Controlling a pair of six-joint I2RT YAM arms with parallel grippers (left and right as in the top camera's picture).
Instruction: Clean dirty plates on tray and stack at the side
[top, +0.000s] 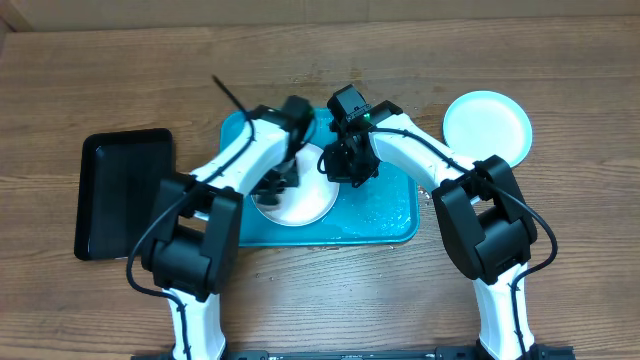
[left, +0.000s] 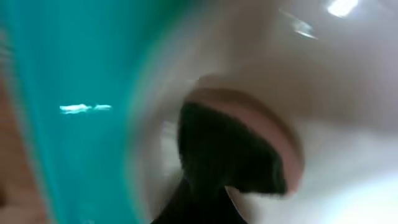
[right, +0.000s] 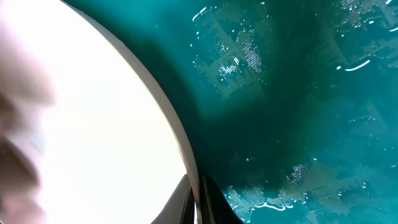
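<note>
The white plate lies on the left half of the tray, and the step in hand looks like wiping it clean where it sits. The light blue plate rests on the table just off the tray's far right corner, which I take to be the stacking spot. The black tray lies beside the tray's left end. The left gripper is over the plate with its jaws closed tight. Its wrist view shows something dark with a pale pinkish edge against the plate's face, too blurred to name, so I cannot tell what it holds, if anything. The right gripper is closed narrow at the plate's rim on the side toward the tray's middle, and appears to pinch that rim to steady it. To do this well, the right arm should keep the rim pinned so the plate cannot skate on the wet-looking tray floor. The left arm should press lightly and sweep across the centre and out to the rim, staying clear of the right fingers. Lifting should wait until the face is clean.
</note>
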